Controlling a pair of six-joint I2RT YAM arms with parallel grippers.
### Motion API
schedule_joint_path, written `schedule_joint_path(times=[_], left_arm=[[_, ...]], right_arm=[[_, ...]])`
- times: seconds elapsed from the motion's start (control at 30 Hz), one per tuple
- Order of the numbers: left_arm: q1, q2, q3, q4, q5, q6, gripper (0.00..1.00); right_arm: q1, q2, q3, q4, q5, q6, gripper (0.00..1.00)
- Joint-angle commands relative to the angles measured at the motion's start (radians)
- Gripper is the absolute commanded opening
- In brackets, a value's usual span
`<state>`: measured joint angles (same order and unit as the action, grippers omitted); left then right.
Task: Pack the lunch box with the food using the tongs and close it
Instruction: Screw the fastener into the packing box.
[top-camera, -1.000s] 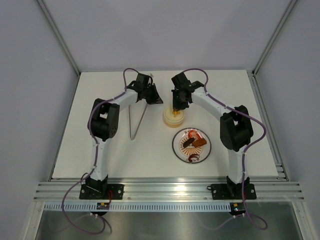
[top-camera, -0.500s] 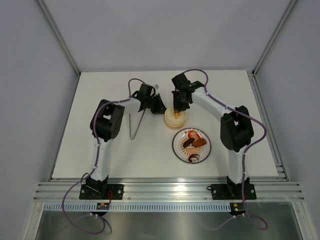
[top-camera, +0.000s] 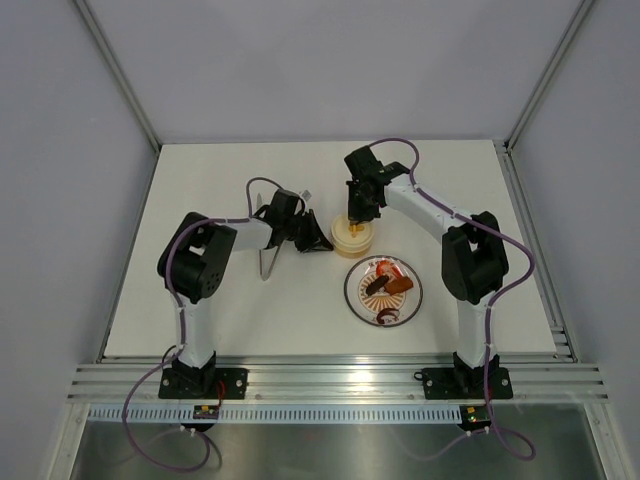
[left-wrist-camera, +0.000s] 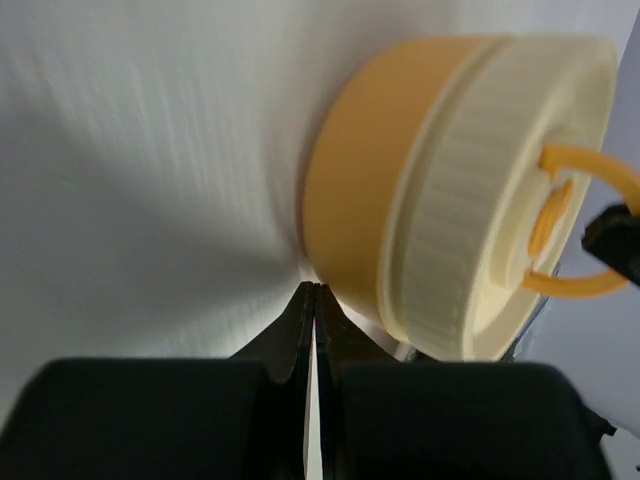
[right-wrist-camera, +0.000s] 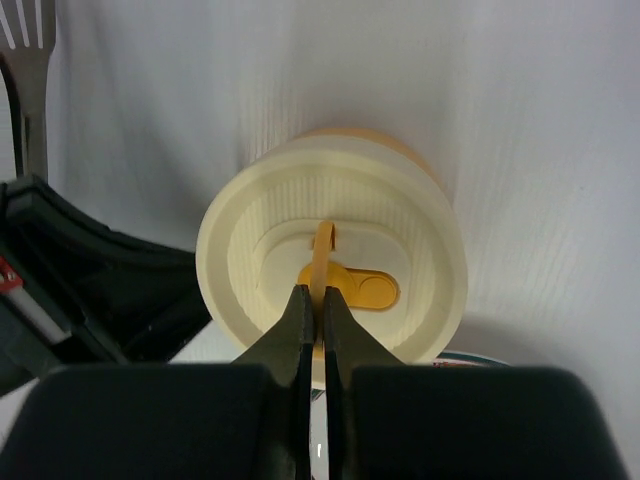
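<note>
Right gripper: jaws fully closed, pinching the thin orange loop handle on top of the lid, coming straight down from above. The lid is ribbed and cream, and sits flat on the lunch box; in the left wrist view the orange-yellow tub wall shows below the lid rim. Left gripper: closed, nothing between the fingers, lying low over the worktop, with its tips right at the foot of the tub wall on the left arm's side. I can't tell whether they touch. In the top view the left gripper is just beside the box and the right gripper is directly over it. The lunch box is at mid-worktop, slightly right of centre and just behind the plate. I can't tell whether box and plate rim touch. On the plate are the food pieces: an orange-brown chunk and a dark brown piece side by side, plus a small bit near the front rim. The tongs lie flat on the worktop left of the box, partly under the left forearm, joined end toward the arm bases. One slotted tip shows in the top-left corner of the right wrist view.
</note>
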<state>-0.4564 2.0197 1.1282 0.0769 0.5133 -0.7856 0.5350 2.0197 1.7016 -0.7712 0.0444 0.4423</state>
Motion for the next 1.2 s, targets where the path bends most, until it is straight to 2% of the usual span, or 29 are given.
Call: schedule_joint_path(times=[0.0,0.17,0.4,0.5,0.57,0.63,0.67,0.77,1.0,1.1,1.13,1.17], left_arm=[[-0.024,-0.11,-0.039,0.054,-0.004,-0.012,0.0],[-0.019,-0.212,-0.079,-0.02,-0.11,-0.001,0.0],[-0.016,-0.328,-0.074,-0.146,-0.236,0.037,0.0],[-0.014,-0.361,-0.074,-0.192,-0.272,0.055,0.0],[-0.011,-0.372,-0.071,-0.209,-0.285,0.063,0.0],[-0.01,-0.375,-0.058,-0.229,-0.294,0.069,0.0],[-0.01,-0.371,-0.05,-0.252,-0.298,0.078,0.0],[-0.01,-0.368,-0.025,-0.275,-0.312,0.089,0.0],[-0.011,-0.358,0.019,-0.305,-0.32,0.109,0.0],[-0.013,-0.358,0.028,-0.308,-0.32,0.112,0.0],[-0.011,-0.358,0.034,-0.31,-0.315,0.114,0.0],[-0.011,-0.357,0.039,-0.31,-0.312,0.12,0.0]], right_arm=[[-0.006,0.073,0.006,0.032,0.041,0.018,0.0],[-0.007,0.073,-0.01,0.042,0.101,0.074,0.0],[-0.009,0.06,-0.069,0.125,0.088,0.202,0.0],[-0.009,0.03,-0.085,0.136,0.08,0.193,0.22],[-0.009,-0.002,-0.074,0.128,0.081,0.177,0.42],[-0.009,-0.036,-0.063,0.113,0.087,0.144,0.51],[-0.009,-0.048,-0.054,0.107,0.089,0.119,0.6],[-0.009,-0.091,-0.045,0.095,0.101,0.081,0.69],[-0.012,-0.069,0.004,0.01,0.111,-0.011,0.66],[-0.012,-0.07,-0.013,0.026,0.097,-0.007,0.56],[-0.012,-0.072,-0.014,0.027,0.095,-0.004,0.45],[-0.012,-0.073,-0.016,0.032,0.091,0.002,0.41]])
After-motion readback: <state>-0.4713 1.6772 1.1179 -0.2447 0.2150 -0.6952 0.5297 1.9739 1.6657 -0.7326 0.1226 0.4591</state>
